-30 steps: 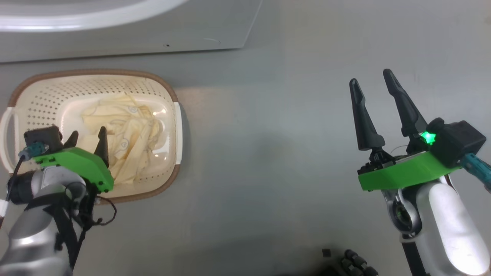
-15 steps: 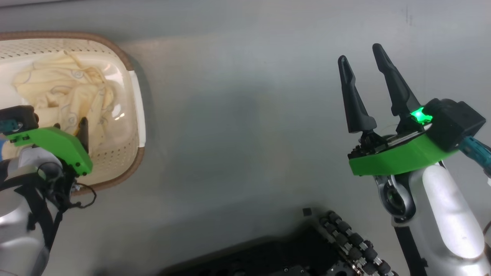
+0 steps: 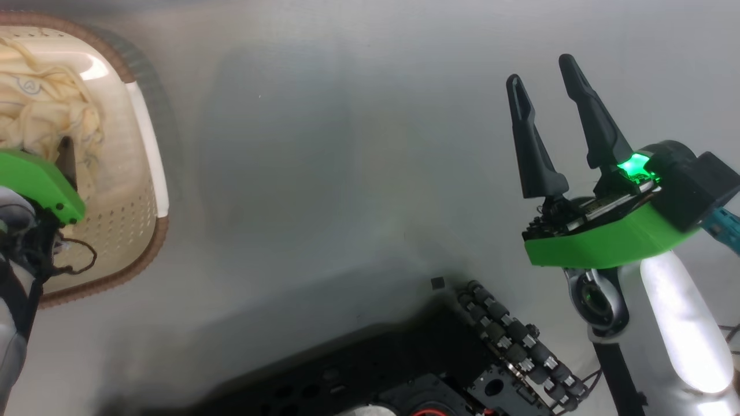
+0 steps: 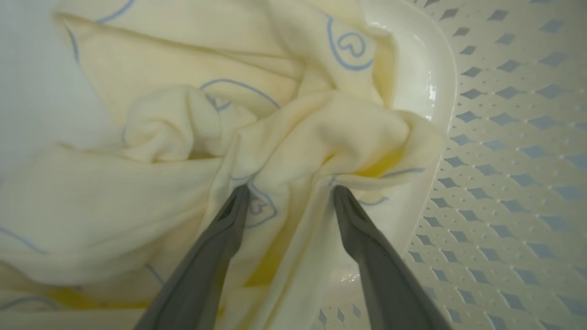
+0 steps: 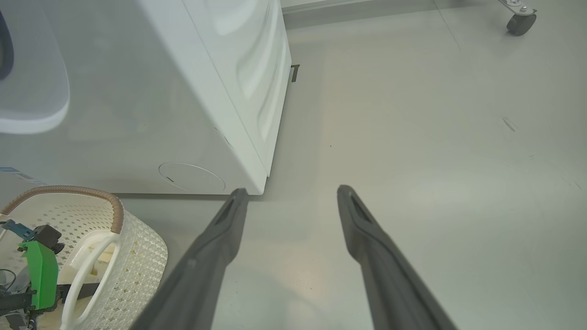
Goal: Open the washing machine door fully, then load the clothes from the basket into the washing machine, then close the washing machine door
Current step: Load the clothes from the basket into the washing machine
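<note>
The cream basket (image 3: 147,156) sits on the floor at the left edge of the head view, with the pale yellow clothes (image 3: 34,110) heaped inside. My left gripper (image 4: 291,189) reaches down into it, open, its fingertips pressed into the clothes (image 4: 321,123) either side of a raised fold. My right gripper (image 3: 539,69) hangs open and empty over bare floor, well right of the basket. The white washing machine (image 5: 206,91) stands behind the basket (image 5: 137,256) in the right wrist view. A pale rounded part with a dark edge juts from the machine's front; I cannot tell if it is the door.
My own black base with its roller wheels (image 3: 509,341) lies along the bottom of the head view. A caster wheel (image 5: 520,20) stands far off on the grey floor (image 5: 435,137), which stretches right of the machine.
The head camera has swung, so the basket has slid to the left edge and my base has come into view. The left gripper stays in the basket; both grippers stay open.
</note>
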Motion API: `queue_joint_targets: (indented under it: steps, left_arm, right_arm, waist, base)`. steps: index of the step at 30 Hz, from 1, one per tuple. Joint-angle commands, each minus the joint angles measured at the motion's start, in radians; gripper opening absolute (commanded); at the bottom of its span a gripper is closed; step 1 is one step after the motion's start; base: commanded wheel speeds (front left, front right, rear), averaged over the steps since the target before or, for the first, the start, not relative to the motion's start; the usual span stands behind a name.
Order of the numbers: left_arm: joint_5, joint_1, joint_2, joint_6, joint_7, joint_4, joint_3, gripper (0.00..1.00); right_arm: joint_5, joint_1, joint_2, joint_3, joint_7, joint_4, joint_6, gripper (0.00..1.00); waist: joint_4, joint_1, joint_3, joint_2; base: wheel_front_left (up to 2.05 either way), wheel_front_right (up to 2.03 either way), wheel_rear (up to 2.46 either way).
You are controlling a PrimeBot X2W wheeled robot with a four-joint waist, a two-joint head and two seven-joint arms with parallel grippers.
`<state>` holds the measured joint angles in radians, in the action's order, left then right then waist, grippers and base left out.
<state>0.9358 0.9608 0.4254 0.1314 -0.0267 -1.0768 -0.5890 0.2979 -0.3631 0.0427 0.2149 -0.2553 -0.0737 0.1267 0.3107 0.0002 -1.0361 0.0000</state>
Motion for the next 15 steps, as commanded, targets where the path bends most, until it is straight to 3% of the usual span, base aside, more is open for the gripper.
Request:
queue_joint_targets:
  steps: [1,3,5,6,7,15]
  left_arm:
    - [0.007,-0.021,0.038,-0.001,-0.002,-0.006,0.015,1.0]
    - [0.012,-0.005,0.029,-0.001,0.007,-0.036,0.016,1.0]
    - [0.011,0.011,0.019,-0.001,0.008,-0.067,0.013,0.49]
    - [0.01,0.019,0.015,-0.001,0.011,-0.081,0.01,0.09]
    - [0.008,0.025,0.01,-0.001,0.012,-0.094,0.008,0.0]
    - [0.01,0.064,-0.007,-0.001,0.082,-0.146,0.007,0.0]
  right_arm:
    - [0.006,0.038,0.008,0.014,-0.006,-0.03,0.004,1.0]
    - [0.008,0.045,0.008,0.011,-0.006,-0.035,0.004,1.0]
    - [0.009,0.052,0.008,0.008,-0.006,-0.04,0.004,1.0]
    - [0.01,0.056,0.008,0.007,-0.006,-0.042,0.004,1.0]
    - [0.01,0.059,0.008,0.006,-0.006,-0.044,0.004,1.0]
    - [0.016,0.048,0.008,-0.006,-0.006,-0.046,0.004,1.0]
  waist:
    - [0.008,-0.0002,-0.007,0.0]
    - [0.008,-0.0002,-0.008,0.0]
    - [0.009,-0.0002,-0.008,0.0]
    - [0.009,-0.0002,-0.008,0.0]
    - [0.009,-0.0002,-0.008,0.0]
    - [-0.001,-0.0002,0.002,0.0]
  base:
    - [0.0,0.0,0.0]
    - [0.0,0.0,0.0]
    - [0.0,0.0,0.0]
    - [0.0,0.0,0.0]
    - [0.0,0.0,0.0]
    - [0.0,0.0,0.0]
